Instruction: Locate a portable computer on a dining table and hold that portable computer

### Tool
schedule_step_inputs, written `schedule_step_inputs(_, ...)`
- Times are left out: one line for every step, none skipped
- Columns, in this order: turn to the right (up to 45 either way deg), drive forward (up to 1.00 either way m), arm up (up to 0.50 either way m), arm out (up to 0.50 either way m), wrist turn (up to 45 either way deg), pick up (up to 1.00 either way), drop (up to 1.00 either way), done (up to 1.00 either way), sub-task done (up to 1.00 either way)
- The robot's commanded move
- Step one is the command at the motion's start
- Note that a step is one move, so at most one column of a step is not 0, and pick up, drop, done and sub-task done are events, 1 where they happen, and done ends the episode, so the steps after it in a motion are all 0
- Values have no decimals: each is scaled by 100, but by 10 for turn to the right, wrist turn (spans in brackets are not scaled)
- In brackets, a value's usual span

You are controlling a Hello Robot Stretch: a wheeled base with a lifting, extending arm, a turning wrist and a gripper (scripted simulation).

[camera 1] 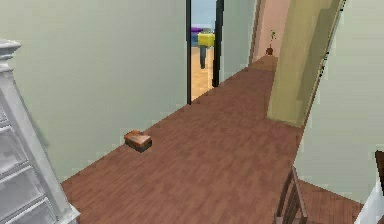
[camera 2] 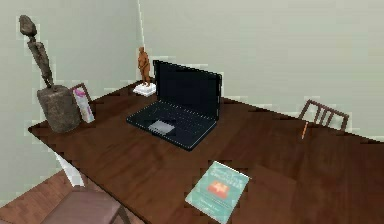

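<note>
Jaws: state cannot be told. Laptop (camera 2: 178, 105): lid raised, standing on the dark wooden surface (camera 2: 300, 170). Small brown figurine (camera 2: 146, 68): just behind the laptop's left corner. Tall dark statue (camera 2: 45, 75): well left of the laptop. Teal book (camera 2: 218, 188): lying flat, near the laptop's front right. Chair (camera 2: 322, 113): far right of the laptop.

A small brown box (camera 1: 138, 141) lies on the wooden floor (camera 1: 210, 150) beside the pale wall (camera 1: 100, 70).
</note>
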Motion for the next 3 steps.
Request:
schedule_step_inputs(0, 0, 50, 0, 0, 0, 0, 0, 0)
schedule_step_inputs(0, 0, 36, 0, 0, 0, 0, 0, 0)
schedule_step_inputs(0, 0, 0, 42, 0, 0, 0, 0, 0)
